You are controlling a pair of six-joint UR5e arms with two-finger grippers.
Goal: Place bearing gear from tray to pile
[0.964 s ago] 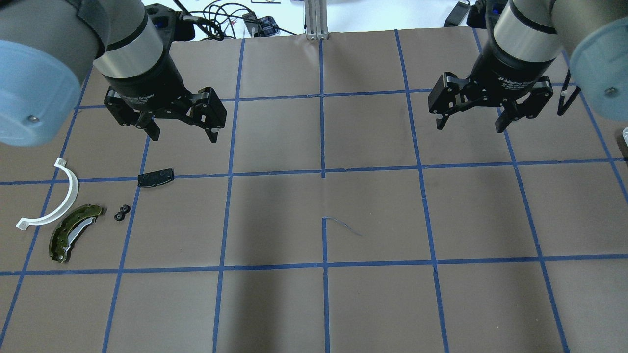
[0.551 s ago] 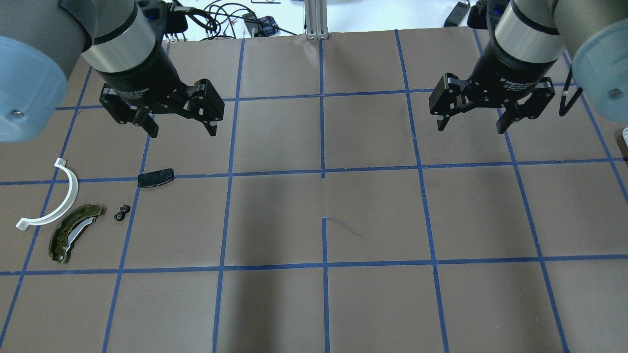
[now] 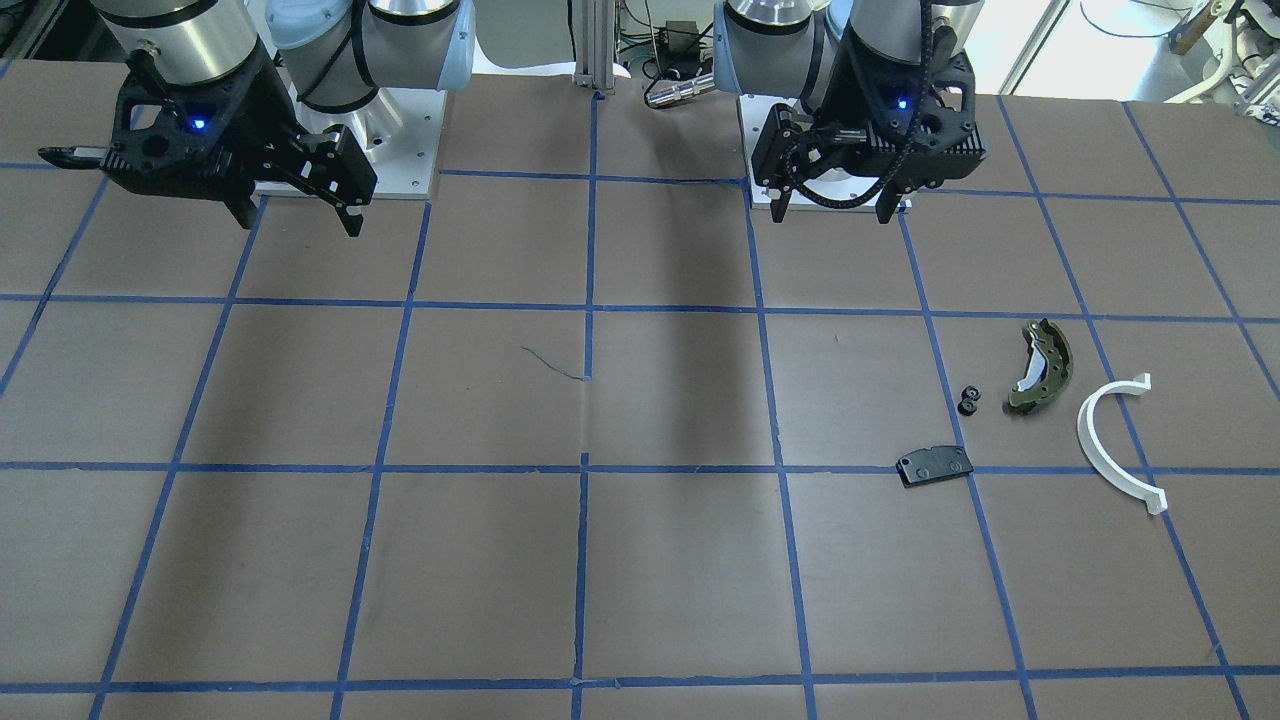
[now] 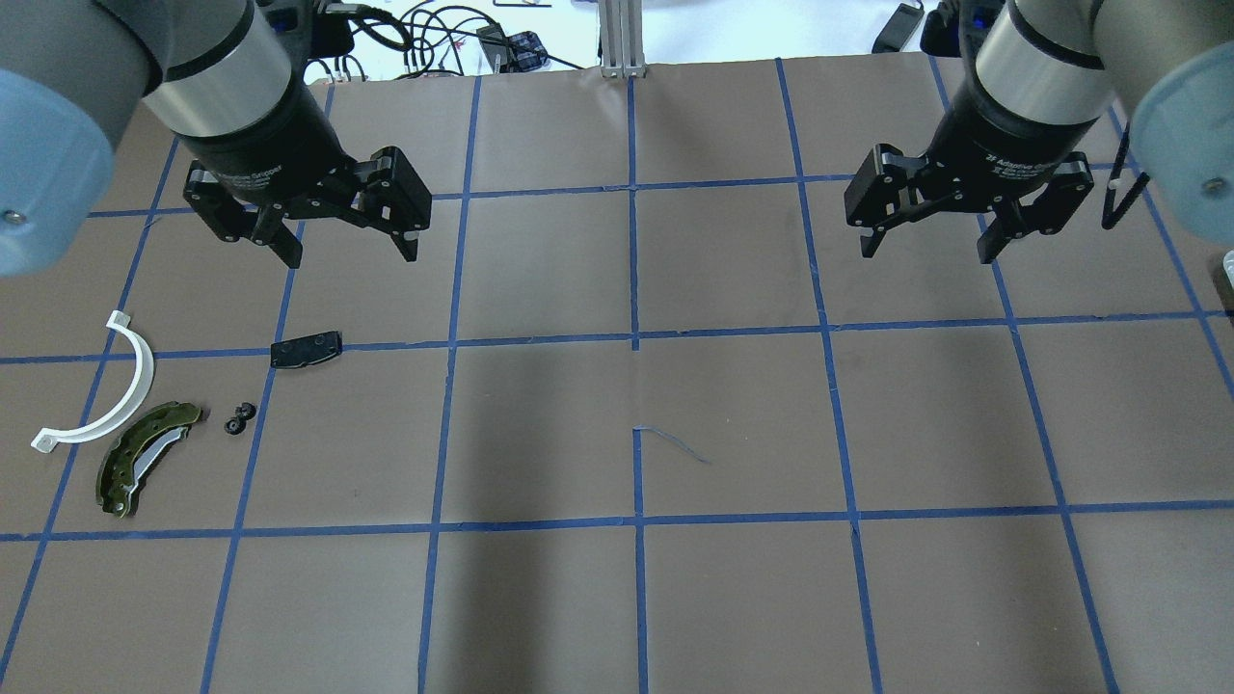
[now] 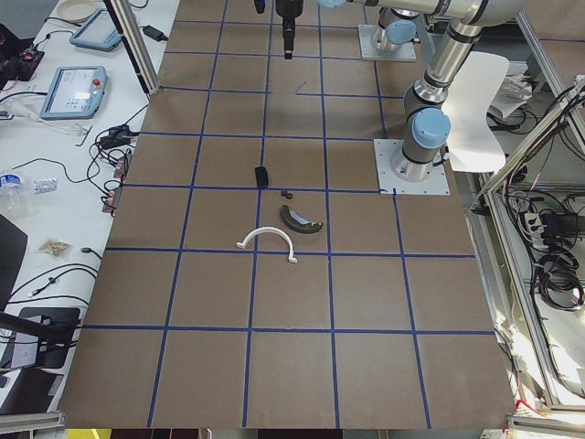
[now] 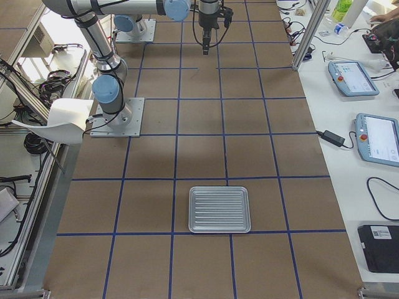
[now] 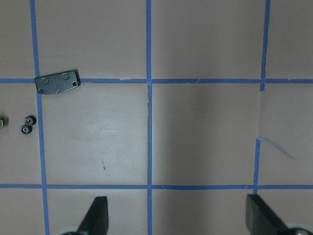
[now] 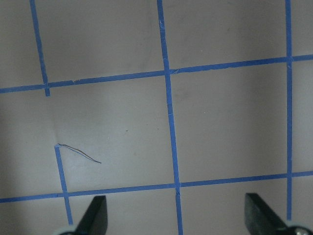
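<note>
Left hand [image 4: 349,255] hangs open and empty above the worktop [image 4: 733,414], my right hand [image 4: 925,253] likewise. The bearing gear [image 4: 239,417] lies in the pile [image 4: 118,469], just beside the brake shoe [image 4: 183,416] (not on the tray [image 6: 219,209]). I'd lift straight away, brushing no parts.

The brown paper-covered table [image 4: 733,414] is divided into squares by blue tape lines [image 4: 633,260]. A thin loose blue strand [image 4: 675,444] is seen near its centre. A grey teach pendant [image 6: 353,78] is laid on the white side bench [image 6: 358,168].
</note>
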